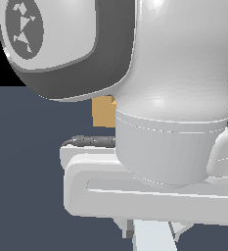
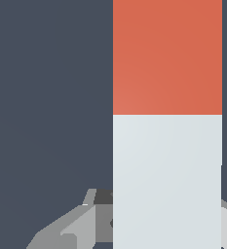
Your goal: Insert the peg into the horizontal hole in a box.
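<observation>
Filling a broad strip of the wrist view, the long square-section peg (image 2: 167,121), white with an orange-red end, runs straight up the picture, orange half at the top. Grey gripper (image 2: 149,219) parts show either side of its white half, so it looks clamped on the peg, but the finger pads are not clearly visible and I can't tell for sure how far closed they are.

In the exterior view the big white-and-grey arm housing (image 1: 149,73) blocks nearly everything. Only a sliver of the plain tan box (image 1: 103,112) peeks out behind it, resting on the dark blue-grey floor (image 1: 22,171). A pale strip at the bottom edge may be the peg, hard to say.

Hidden: the hole, the box face, the peg tip relative to the box. Neither view shows enough of peg and box together, so alignment can't be judged.

Risks: peg tip meeting the box face off-centre and jamming or shoving the box; peg tilting or sliding in the grasp on contact; a slightly rotated square section catching the hole's edges.
</observation>
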Controlling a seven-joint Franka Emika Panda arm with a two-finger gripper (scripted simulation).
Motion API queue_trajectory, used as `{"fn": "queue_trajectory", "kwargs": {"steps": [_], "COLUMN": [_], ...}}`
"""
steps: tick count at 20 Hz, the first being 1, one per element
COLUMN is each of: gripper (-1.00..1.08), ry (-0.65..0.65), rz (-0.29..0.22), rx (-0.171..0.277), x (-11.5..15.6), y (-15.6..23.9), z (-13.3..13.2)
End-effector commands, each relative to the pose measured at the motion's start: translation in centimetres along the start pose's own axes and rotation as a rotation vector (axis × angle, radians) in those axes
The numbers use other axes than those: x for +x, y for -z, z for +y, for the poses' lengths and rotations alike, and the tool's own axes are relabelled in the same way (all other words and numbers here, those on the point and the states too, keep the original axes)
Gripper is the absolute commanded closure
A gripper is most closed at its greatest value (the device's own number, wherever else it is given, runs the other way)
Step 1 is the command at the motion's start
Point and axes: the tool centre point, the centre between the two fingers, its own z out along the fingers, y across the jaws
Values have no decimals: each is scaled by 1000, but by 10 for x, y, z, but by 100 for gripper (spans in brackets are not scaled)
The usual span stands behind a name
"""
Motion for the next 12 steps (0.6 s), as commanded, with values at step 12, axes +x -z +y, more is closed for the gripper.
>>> {"fn": "queue_trajectory", "kwargs": {"steps": [12], "gripper": [108], "ry": [-17], "rz": [0], "rx": [-2], "x": [65], "y": [27], "z": [-21]}}
